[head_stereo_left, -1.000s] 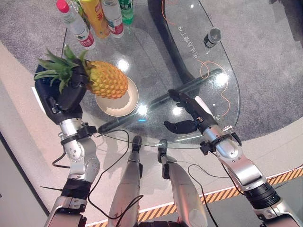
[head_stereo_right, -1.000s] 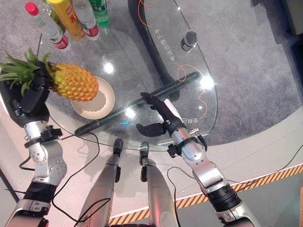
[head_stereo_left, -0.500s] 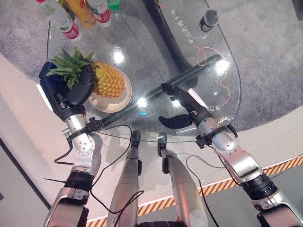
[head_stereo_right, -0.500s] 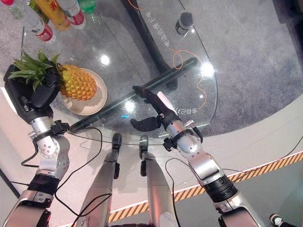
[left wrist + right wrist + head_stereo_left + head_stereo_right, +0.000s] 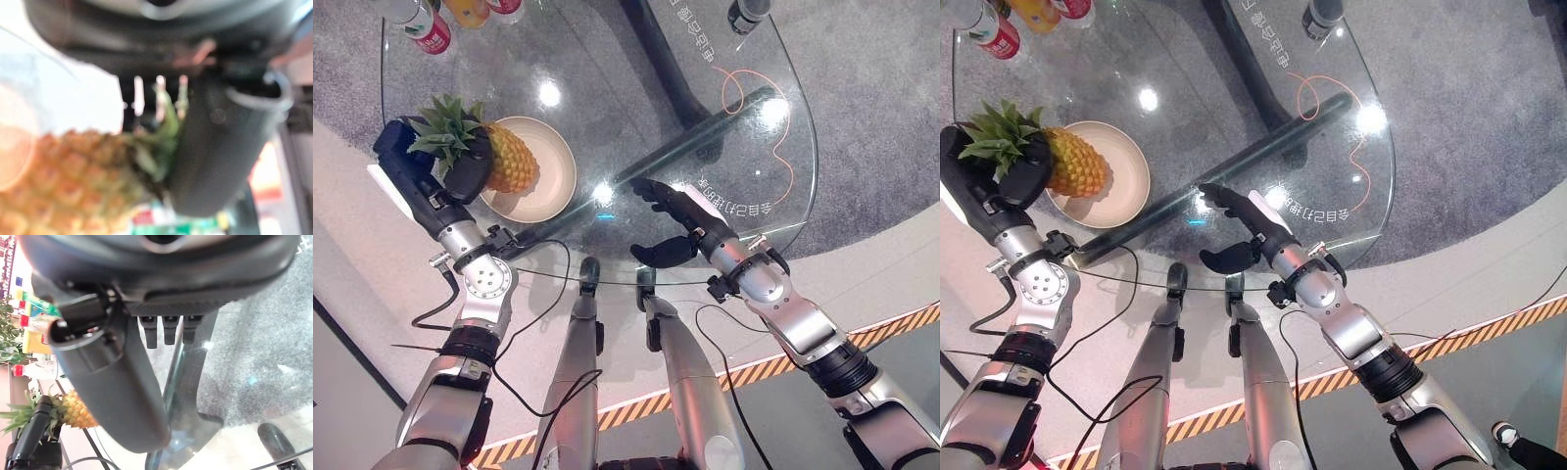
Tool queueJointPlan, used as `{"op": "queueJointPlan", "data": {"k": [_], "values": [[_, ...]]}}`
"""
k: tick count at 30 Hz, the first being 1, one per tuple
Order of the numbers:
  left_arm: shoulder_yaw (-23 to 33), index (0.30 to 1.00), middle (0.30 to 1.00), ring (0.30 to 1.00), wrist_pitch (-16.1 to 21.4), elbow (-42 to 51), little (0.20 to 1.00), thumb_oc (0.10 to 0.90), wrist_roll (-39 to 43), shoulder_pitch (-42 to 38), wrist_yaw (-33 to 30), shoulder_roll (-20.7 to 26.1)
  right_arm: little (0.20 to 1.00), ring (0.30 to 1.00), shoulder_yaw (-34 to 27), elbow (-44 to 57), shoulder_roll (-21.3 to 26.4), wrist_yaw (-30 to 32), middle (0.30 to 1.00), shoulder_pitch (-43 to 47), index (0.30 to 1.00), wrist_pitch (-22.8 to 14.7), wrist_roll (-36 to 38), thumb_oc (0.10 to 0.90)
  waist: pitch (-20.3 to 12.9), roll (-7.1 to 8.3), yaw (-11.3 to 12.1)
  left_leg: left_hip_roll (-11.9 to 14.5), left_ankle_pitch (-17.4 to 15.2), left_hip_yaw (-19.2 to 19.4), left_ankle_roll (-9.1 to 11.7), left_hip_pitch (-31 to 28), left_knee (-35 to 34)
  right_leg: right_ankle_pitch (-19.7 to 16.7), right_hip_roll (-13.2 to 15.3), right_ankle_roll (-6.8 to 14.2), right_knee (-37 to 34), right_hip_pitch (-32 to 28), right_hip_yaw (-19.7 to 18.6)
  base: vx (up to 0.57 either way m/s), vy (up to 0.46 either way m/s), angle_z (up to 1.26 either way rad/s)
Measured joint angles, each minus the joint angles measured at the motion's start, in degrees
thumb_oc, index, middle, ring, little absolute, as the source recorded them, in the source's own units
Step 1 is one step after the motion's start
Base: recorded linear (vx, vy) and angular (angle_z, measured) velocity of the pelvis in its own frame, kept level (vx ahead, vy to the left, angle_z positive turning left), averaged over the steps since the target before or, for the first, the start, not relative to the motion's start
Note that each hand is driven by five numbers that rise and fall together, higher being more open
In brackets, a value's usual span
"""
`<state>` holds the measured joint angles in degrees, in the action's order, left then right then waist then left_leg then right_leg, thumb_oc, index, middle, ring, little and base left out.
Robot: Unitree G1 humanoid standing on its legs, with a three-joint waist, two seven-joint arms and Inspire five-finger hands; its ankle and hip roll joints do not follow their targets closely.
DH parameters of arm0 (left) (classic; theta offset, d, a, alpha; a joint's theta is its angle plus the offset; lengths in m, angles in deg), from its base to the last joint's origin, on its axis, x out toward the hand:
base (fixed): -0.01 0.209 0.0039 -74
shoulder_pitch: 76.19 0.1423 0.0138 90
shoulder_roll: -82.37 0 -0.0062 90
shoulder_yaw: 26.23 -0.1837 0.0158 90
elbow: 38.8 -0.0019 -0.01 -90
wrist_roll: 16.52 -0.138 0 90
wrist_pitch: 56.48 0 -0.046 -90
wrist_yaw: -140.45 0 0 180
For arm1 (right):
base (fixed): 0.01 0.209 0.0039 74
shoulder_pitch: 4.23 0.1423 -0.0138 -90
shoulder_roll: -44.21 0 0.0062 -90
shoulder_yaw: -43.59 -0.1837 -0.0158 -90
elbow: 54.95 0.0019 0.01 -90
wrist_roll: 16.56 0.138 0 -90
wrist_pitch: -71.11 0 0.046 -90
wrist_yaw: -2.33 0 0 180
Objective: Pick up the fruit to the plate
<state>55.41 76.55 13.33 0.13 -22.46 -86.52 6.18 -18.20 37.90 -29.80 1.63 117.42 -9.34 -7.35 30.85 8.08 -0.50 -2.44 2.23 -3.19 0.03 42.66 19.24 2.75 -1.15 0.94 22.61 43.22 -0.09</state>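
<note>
Left eye view: left hand (image 5: 460, 181) curled round the spiky-crowned yellow pineapple (image 5: 509, 162) (heavy, top-heavy there) over the beige round plate (image 5: 558, 176); right hand (image 5: 680, 220) slack, empty.

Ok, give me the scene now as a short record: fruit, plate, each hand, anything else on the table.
fruit: pineapple, lying sideways over the plate, leafy crown toward the robot's left
plate: beige plate on the glass table, near its left edge
left hand: left hand curled round the pineapple's crown end
right hand: right hand over the table's near edge, fingers straight, holding nothing
contact: cannot tell whether the pineapple rests on the plate
other: bottles at the far left of the table
</note>
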Motion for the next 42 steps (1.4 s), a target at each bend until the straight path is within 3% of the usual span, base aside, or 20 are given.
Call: {"op": "queueJointPlan", "data": {"k": [10,25,26,27,28,29,30,42], "values": [[-0.02,0.300,0.300,0.300,0.74,-3.93,0.200,0.100,-2.04,-4.55,-4.12,1.66,0.900,0.900,2.20,-0.09,0.36,2.23,0.900,3.20,0.900,-0.14,2.21,0.800,-0.10,0.16,-1.56,0.25,-0.28,-0.91,0.15,4.05,1.81,-0.76,-0.40,0.34,-0.90,2.43,1.32,-0.01,-0.004,0.03],[-0.23,0.300,0.300,0.300,3.17,-5.40,0.200,0.100,-1.91,-8.24,-3.88,2.81,0.900,0.900,3.62,-0.15,0.46,3.41,0.900,3.74,0.900,-1.59,2.87,0.800,-0.25,0.39,-2.63,0.38,-0.26,-1.99,0.15,6.34,1.96,-1.98,-0.85,0.49,-2.83,3.58,1.49,0.00,-0.009,0.00],[-0.23,0.481,0.481,0.481,3.19,-5.40,0.411,0.311,-1.88,-8.23,-3.79,2.81,0.900,0.900,3.62,-0.15,0.46,3.42,0.900,3.75,0.900,-1.59,3.20,0.800,-0.28,0.44,-2.62,0.36,-0.26,-2.00,0.14,6.33,1.96,-1.98,-0.84,0.49,-2.83,3.57,1.49,0.00,0.000,0.00],[-0.23,0.505,0.505,0.505,3.18,-5.40,0.439,0.339,-1.88,-8.23,-3.76,2.81,0.900,0.900,3.62,-0.15,0.46,3.42,0.900,3.76,0.900,-1.59,3.50,0.800,-0.29,0.46,-2.62,0.35,-0.26,-2.01,0.14,6.33,1.96,-1.98,-0.85,0.49,-2.83,3.55,1.49,-0.02,-0.039,0.00],[-0.23,0.627,0.627,0.627,3.18,-5.40,0.582,0.482,-1.88,-8.23,-3.70,2.81,0.900,0.900,3.62,-0.15,0.46,3.42,0.900,3.76,0.900,-1.59,3.76,0.800,-0.33,0.52,-2.62,0.34,-0.26,-2.01,0.14,6.33,1.96,-1.98,-0.85,0.49,-2.84,3.54,1.50,0.00,0.000,0.00],[-0.23,0.695,0.695,0.695,3.18,-5.40,0.661,0.561,-1.86,-8.24,-3.67,2.81,0.900,0.900,3.62,-0.15,0.46,3.43,0.900,3.76,0.900,-1.59,3.80,0.800,-0.35,0.56,-2.63,0.34,-0.26,-2.02,0.14,6.32,1.97,-1.99,-0.85,0.49,-2.84,3.52,1.51,-0.02,-0.035,0.01],[-0.23,0.900,0.900,0.900,3.18,-5.40,0.900,0.800,-1.82,-8.24,-3.63,2.81,0.900,0.900,3.62,-0.15,0.46,3.47,0.900,3.76,0.900,-1.59,3.82,0.800,-0.36,0.57,-2.64,0.34,-0.25,-2.04,0.14,6.32,1.97,-1.99,-0.84,0.48,-2.84,3.50,1.53,0.00,0.000,0.00],[-1.66,0.900,0.900,0.900,2.73,-6.63,0.900,0.800,-1.64,-8.09,-3.40,2.65,0.900,0.900,3.75,-0.15,0.46,3.62,0.900,3.71,0.900,-1.60,4.33,0.800,-0.37,0.57,-2.70,0.49,-0.13,-2.12,0.31,4.49,1.78,-2.01,-0.86,0.46,-2.95,1.70,1.57,-0.01,-0.008,0.00]]}}
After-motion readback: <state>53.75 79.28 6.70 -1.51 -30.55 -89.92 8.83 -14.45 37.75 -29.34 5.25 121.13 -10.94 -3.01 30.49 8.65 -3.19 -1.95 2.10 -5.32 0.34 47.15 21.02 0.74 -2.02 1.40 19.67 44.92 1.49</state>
